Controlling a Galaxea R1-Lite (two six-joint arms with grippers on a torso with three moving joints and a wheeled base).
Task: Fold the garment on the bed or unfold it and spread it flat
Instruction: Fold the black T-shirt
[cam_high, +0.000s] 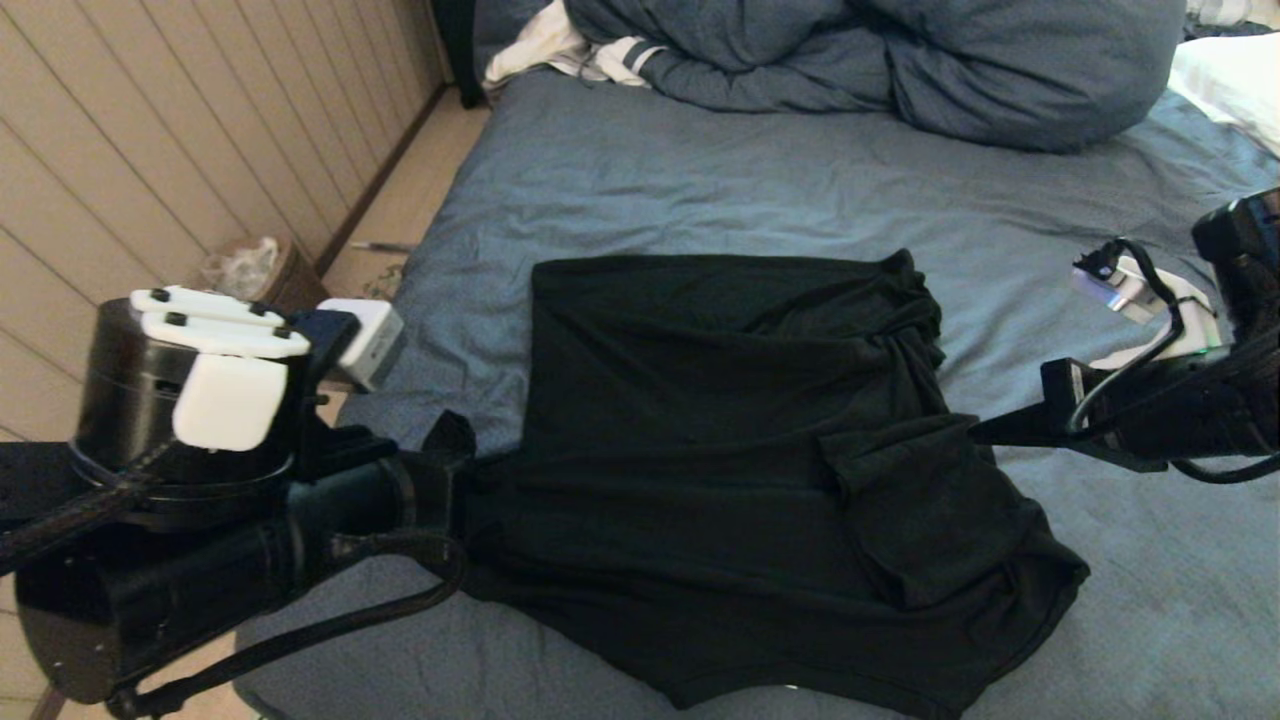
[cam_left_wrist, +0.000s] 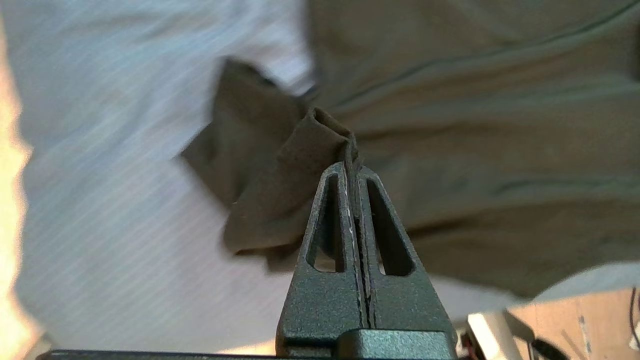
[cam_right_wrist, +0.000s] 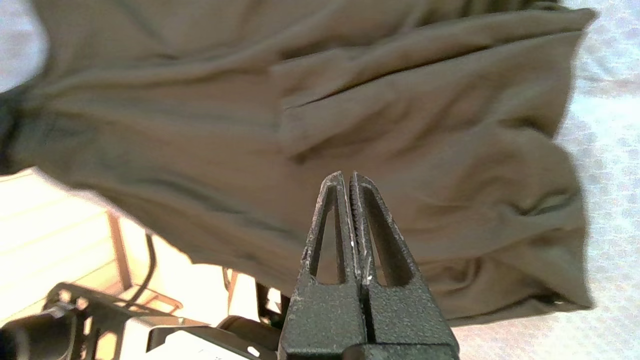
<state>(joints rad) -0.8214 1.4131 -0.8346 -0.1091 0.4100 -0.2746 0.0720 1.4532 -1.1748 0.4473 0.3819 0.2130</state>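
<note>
The black garment lies on the blue-grey bed, its body spread out and its right side bunched into folds; no print shows. My left gripper is at the garment's left edge, shut on a pinched fold of the cloth. In the left wrist view that fold stands up out of the left gripper. My right gripper points at the bunched right side, its tips at the cloth's edge. In the right wrist view the right gripper is shut with nothing between its fingers, and the garment lies beyond it.
A bunched blue-grey duvet fills the head of the bed, with a white striped cloth beside it and a white pillow at the far right. A panelled wall, a floor strip and a small bin border the bed's left side.
</note>
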